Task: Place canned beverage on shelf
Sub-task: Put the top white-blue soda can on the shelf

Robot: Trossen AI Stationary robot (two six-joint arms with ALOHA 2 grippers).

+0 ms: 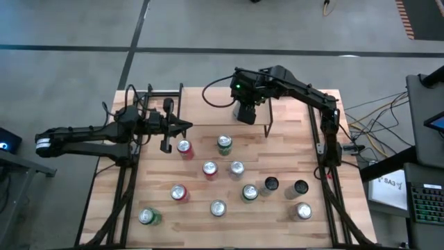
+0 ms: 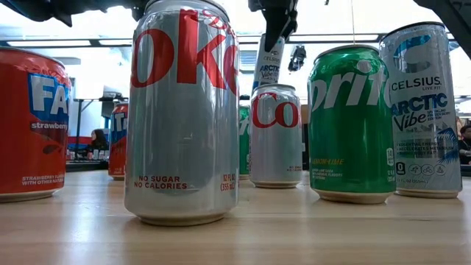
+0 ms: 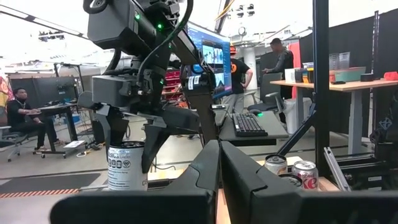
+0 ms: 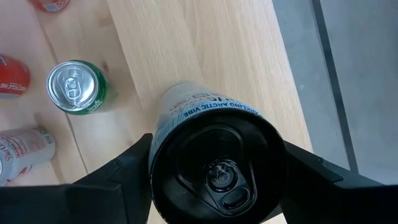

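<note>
A slim white-and-blue canned beverage with a black top (image 4: 217,168) is held by my right gripper (image 4: 217,186), which is shut on it. It sits over the shelf (image 4: 205,56), a light-wood board at the table's far middle (image 1: 215,104). In the left wrist view the can (image 3: 126,165) stands upright with its base at the board's level. I cannot tell whether it touches the board. In the low view it hangs (image 2: 269,60) under the gripper. My left gripper (image 1: 186,126) is shut and empty, held level just left of the shelf. My right gripper pinches the can's side wall near its top (image 4: 160,140) between its two fingers (image 4: 124,177), one on each side. The fingers come from above, slanting steeply down. The can stays upright over the shelf board.
Several cans stand on the table's near half: a red one (image 1: 184,148), two green ones (image 1: 224,144), silver ones and two black-topped ones (image 1: 270,184). Close to the low camera stand a Diet Coke (image 2: 182,110) and a Sprite (image 2: 352,121). People are in the room behind (image 3: 239,74).
</note>
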